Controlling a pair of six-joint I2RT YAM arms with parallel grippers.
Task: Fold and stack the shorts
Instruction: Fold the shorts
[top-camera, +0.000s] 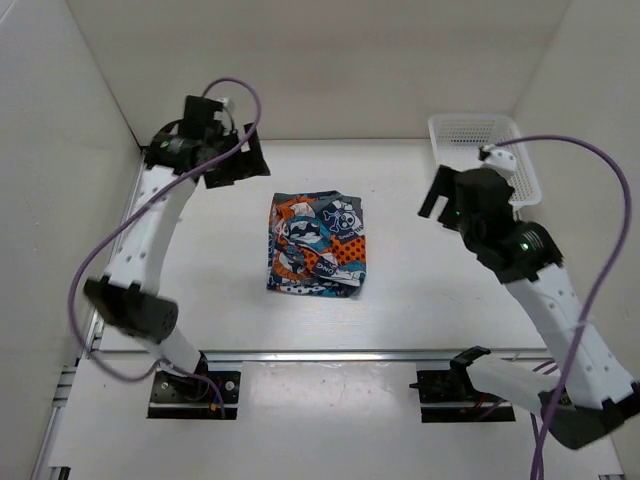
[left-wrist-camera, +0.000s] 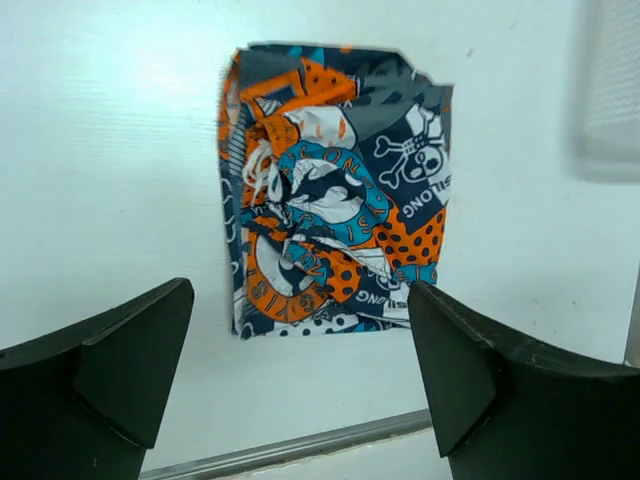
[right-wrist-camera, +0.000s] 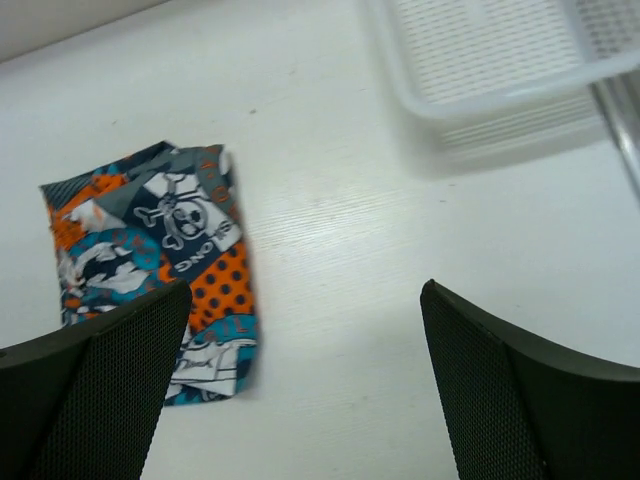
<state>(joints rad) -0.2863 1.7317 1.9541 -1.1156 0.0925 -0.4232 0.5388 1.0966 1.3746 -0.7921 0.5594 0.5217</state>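
The shorts (top-camera: 318, 244) lie folded into a compact rectangle in the middle of the white table, showing a teal, orange, navy and white comic print with a skull. The left wrist view takes in the whole bundle of the shorts (left-wrist-camera: 335, 190), and the right wrist view catches the shorts (right-wrist-camera: 150, 250) at its left. My left gripper (top-camera: 237, 162) hovers up and to the left of them, open and empty, with both fingers (left-wrist-camera: 120, 370) wide apart. My right gripper (top-camera: 440, 195) hangs to the right of the shorts, also open with nothing between its fingers (right-wrist-camera: 500, 380).
A white plastic mesh basket (top-camera: 483, 150) stands at the back right corner, just behind the right arm, and shows as the basket (right-wrist-camera: 500, 60) in the right wrist view. White walls enclose the table. A metal rail (top-camera: 320, 354) runs along the near edge.
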